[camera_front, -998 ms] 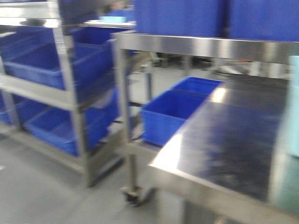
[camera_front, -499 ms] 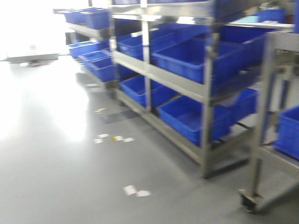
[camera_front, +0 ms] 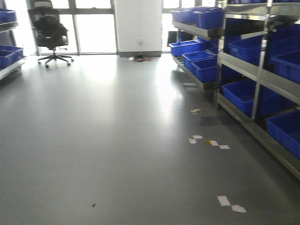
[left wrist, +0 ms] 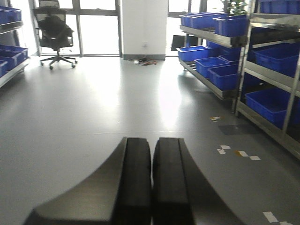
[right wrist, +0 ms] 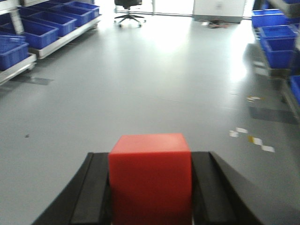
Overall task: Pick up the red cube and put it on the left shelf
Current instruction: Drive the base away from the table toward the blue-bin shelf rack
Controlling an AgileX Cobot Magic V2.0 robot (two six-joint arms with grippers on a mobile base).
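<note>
At six o'clock, the black right pincer (right wrist: 150, 154) squeezes a hard, light-looking red cube (right wrist: 150, 180) by its flat sides; the black left pincer (left wrist: 152, 140) is clenched, empty.

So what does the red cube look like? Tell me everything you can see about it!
The cube is plain bright red, smooth, with straight edges and no marks. Only its top and front faces show; its bottom is cut off by the picture's edge. It sits level, squeezed between the right tool's two black fingers, which press its left and right sides. The grey floor lies beyond it.
</note>
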